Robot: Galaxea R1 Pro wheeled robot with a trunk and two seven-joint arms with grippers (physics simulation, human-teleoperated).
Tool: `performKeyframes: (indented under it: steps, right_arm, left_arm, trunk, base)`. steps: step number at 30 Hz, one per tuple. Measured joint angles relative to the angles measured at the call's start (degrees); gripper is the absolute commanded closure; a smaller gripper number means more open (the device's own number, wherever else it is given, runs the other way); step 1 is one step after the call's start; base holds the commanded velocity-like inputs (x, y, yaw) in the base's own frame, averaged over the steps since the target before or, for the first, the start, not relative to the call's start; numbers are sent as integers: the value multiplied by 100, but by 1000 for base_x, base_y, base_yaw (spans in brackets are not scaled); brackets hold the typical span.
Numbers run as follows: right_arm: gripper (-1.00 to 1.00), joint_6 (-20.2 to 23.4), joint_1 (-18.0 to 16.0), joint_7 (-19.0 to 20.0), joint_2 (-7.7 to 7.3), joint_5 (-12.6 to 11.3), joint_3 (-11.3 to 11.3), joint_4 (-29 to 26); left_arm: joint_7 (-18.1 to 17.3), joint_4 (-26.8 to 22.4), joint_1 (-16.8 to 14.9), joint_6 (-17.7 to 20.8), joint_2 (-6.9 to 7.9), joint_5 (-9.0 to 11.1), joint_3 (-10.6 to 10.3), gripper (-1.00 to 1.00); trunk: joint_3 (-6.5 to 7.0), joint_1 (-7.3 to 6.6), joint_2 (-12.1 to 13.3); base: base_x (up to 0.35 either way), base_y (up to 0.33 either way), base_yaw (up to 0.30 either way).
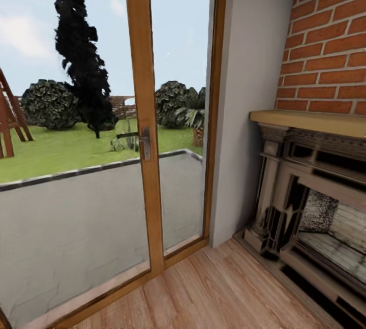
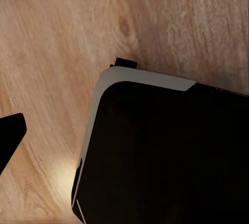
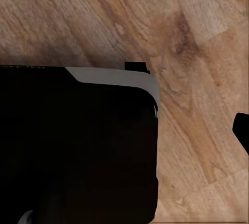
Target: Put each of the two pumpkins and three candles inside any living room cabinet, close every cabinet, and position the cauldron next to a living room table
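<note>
Wooden flooring (image 1: 213, 293) meets a glass door (image 1: 101, 115) beside the stone fireplace (image 1: 310, 202); finger state cannot be told.

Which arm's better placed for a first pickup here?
Neither yet. Head view shows a wood-framed glass door and an ornate stone fireplace; both wrist views show wooden floor beside the robot's black base.

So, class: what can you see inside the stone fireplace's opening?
Inside the fireplace, the head view shows a pale brick back wall, a speckled grey patch and a light hearth floor. Its right part is cut off by the picture's edge.
</note>
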Motion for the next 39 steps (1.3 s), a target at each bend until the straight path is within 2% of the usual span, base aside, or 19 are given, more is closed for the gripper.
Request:
performKeyframes:
  steps: [5,14,23,39]
  right_arm:
    - [-100,0,1,0,0,0,0,-1]
    - [-100,5,1,3,-5,-2,-2,-1]
    - [-100,19,1,2,-9,-3,-8,-1]
    - [-100,28,1,6,-9,-1,-8,1]
  left_arm:
    - [0,-1,0,1,0,-1,-5,-100]
    - [-1,-2,0,3,-1,-1,-7,-100]
    - [-1,-2,0,2,-1,-1,-7,-100]
    - [-1,5,0,9,-1,-1,-8,-100]
  trunk:
    - [3,1,0]
    - [8,1,1]
    - [-14,-2,0]
    - [235,-354,641]
  base:
    - [-287,0,-126]
    - [-308,0,-273]
    - [-34,0,-296]
    - [0,0,-296]
